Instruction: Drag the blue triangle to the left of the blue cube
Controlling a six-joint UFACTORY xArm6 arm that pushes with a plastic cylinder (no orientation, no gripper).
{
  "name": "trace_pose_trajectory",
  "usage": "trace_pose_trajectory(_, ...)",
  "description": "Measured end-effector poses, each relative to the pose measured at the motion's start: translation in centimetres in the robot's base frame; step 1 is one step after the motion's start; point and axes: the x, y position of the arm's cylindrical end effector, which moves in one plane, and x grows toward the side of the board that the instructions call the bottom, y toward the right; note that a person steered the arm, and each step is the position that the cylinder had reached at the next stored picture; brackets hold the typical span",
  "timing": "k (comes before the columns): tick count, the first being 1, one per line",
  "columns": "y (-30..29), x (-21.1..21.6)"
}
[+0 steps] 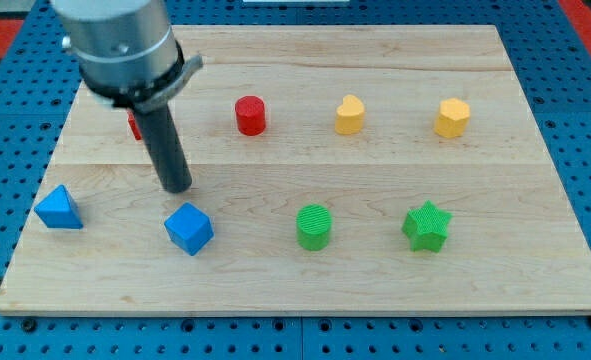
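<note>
While the pale wooden board, planked with visible grain, rests on a blue perforated base, my tip grasps nothing, standing just behind the blue cube. The blue triangle lies near the board's left edge. Ridged green cylinder, green star, red cylinder, yellow heart and yellow hexagon look matte. No writing shows.

Blue triangle & cube; red cyl.; yellow heart; green star; pale wood board.
</note>
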Motion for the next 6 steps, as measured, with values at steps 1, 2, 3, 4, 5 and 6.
trace_pose_trajectory(1,-12.1,-0.4)
trace_pose_trajectory(2,-16.7,0.1)
trace_pose_trajectory(3,-14.1,2.9)
trace_pose_trajectory(4,-10.5,7.8)
trace_pose_trajectory(5,-11.9,8.1)
trace_pose_trajectory(6,-15.8,12.2)
